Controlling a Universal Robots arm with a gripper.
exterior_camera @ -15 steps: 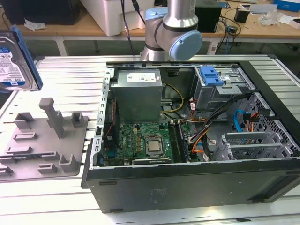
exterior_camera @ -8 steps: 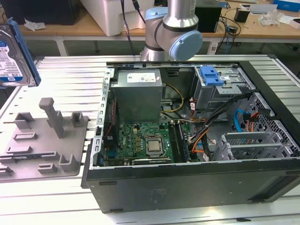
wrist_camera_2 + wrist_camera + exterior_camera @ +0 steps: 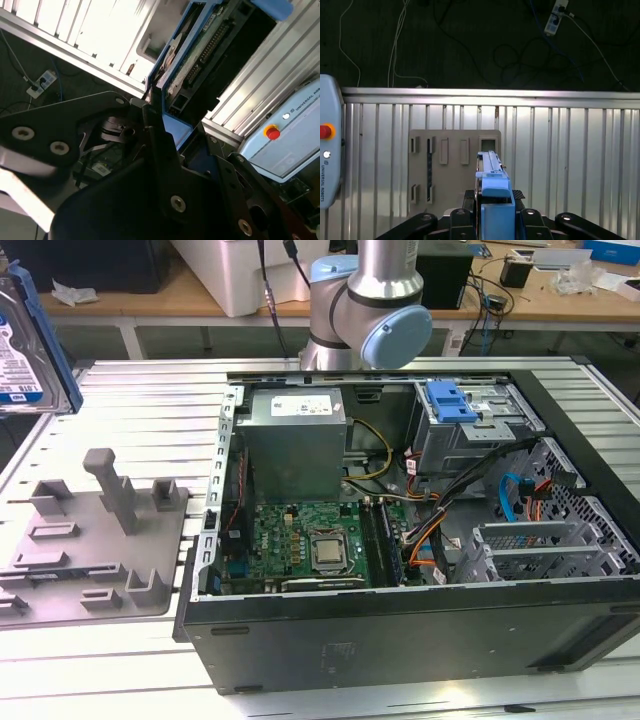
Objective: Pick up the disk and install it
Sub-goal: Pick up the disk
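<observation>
The disk (image 3: 22, 352), silver with a white-and-blue label and a blue carrier frame, hangs in the air at the exterior view's far left, above the slatted table and beyond the grey fixture. In the first wrist view the disk (image 3: 493, 192) stands edge-on, and my gripper (image 3: 495, 212) is shut on its lower end, with a black finger on each side. The second wrist view shows the disk (image 3: 200, 55) reaching away from my gripper (image 3: 175, 127), with its connector edge facing the camera.
An open computer case (image 3: 400, 625) lies on the table, with a motherboard, a grey power-supply box (image 3: 295, 440), loose cables and a drive cage with a blue latch (image 3: 452, 400). A grey moulded fixture (image 3: 95, 540) sits to the case's left in the exterior view. A pendant (image 3: 327, 145) lies on the slats.
</observation>
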